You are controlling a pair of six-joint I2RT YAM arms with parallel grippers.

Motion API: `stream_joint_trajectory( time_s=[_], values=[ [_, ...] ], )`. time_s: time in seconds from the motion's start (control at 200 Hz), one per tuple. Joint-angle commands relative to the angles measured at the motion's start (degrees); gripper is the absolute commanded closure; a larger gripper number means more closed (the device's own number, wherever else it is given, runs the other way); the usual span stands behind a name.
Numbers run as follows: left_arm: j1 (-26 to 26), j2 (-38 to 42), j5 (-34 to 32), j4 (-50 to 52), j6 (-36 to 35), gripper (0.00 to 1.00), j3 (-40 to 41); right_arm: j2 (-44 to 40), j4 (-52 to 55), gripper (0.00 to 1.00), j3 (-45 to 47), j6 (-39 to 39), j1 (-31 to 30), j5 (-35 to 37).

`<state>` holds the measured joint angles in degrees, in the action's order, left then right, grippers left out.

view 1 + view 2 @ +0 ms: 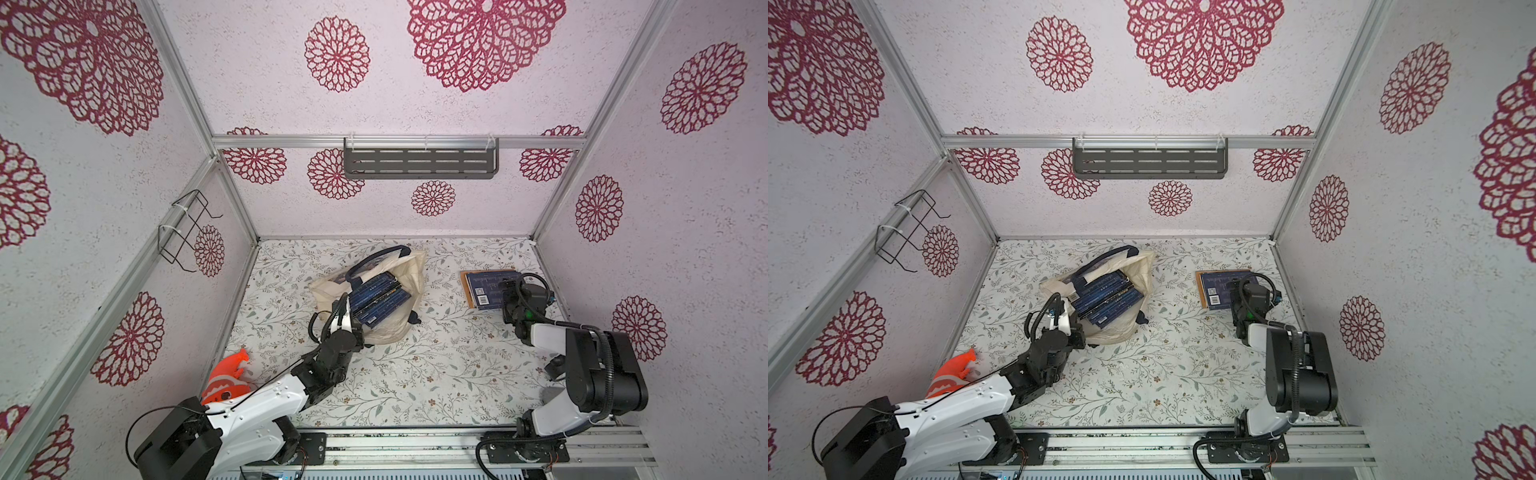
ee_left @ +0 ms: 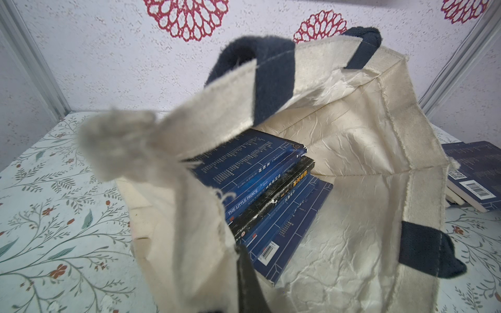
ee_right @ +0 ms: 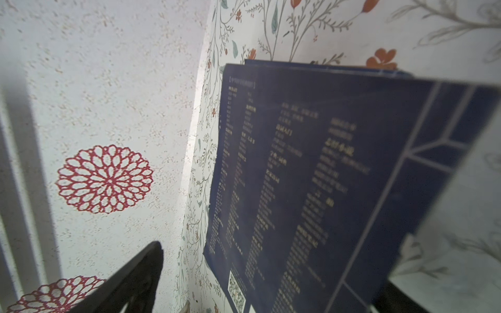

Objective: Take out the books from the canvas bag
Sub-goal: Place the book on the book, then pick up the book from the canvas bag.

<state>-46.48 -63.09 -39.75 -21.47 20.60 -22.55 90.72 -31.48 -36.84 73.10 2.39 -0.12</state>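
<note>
The cream canvas bag (image 1: 415, 270) (image 1: 1142, 270) lies on its side mid-table, mouth held up. Several dark blue books (image 1: 376, 297) (image 1: 1106, 297) (image 2: 260, 173) are stacked inside it. My left gripper (image 1: 351, 320) (image 1: 1073, 321) (image 2: 238, 252) is shut on the bag's near rim (image 2: 189, 216). At the right, a dark blue book (image 1: 488, 286) (image 1: 1217, 286) (image 3: 311, 176) lies on an orange-brown one (image 1: 467, 293). My right gripper (image 1: 507, 291) (image 1: 1239, 291) (image 3: 271, 265) hovers open over that pile, its fingers either side of the top book and apart from it.
An orange toy (image 1: 226, 378) lies at the front left beside the left arm. A black wire rack (image 1: 183, 232) hangs on the left wall and a grey shelf (image 1: 419, 162) on the back wall. The right wall stands close to the right of the pile.
</note>
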Motion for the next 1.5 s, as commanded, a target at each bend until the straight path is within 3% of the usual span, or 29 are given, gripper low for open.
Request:
stream_joint_trajectory(
  time_s=[0.0,0.205,0.395,0.585,0.766,1.001,1.156,1.496],
  values=[
    [-1.07,-0.72,-0.07,1.17,-0.58,1.00,-1.55,0.89,2.09,0.01,-2.92,0.65,-0.46,1.04],
    [-1.01,-0.66,-0.16,1.27,-0.66,1.00,-1.58,3.48,7.25,0.01,-6.88,0.91,-0.59,-0.66],
    [-1.01,0.05,-0.02,1.44,-0.67,1.00,-1.47,-1.98,8.18,0.01,-2.60,1.20,-0.77,1.38],
    [-1.02,0.24,0.45,1.35,-0.67,1.00,-1.40,-7.92,13.81,0.01,-1.72,-1.82,-1.14,2.62],
    [-1.07,1.54,0.63,0.76,-0.96,1.00,-0.60,-15.04,12.60,0.01,0.70,-6.36,-3.68,3.00],
    [-1.08,1.74,-1.68,-1.29,-1.09,1.00,0.54,-22.40,17.24,0.01,-2.23,-16.78,-18.66,9.32],
    [-1.08,1.29,-4.12,-4.07,-1.51,1.00,1.67,-24.94,15.10,0.01,-1.48,-17.47,-27.91,11.49],
    [-0.98,0.58,-8.04,-13.15,-3.94,1.00,5.39,-17.64,12.55,0.10,-8.66,-20.52,-47.74,15.19]
  ],
)
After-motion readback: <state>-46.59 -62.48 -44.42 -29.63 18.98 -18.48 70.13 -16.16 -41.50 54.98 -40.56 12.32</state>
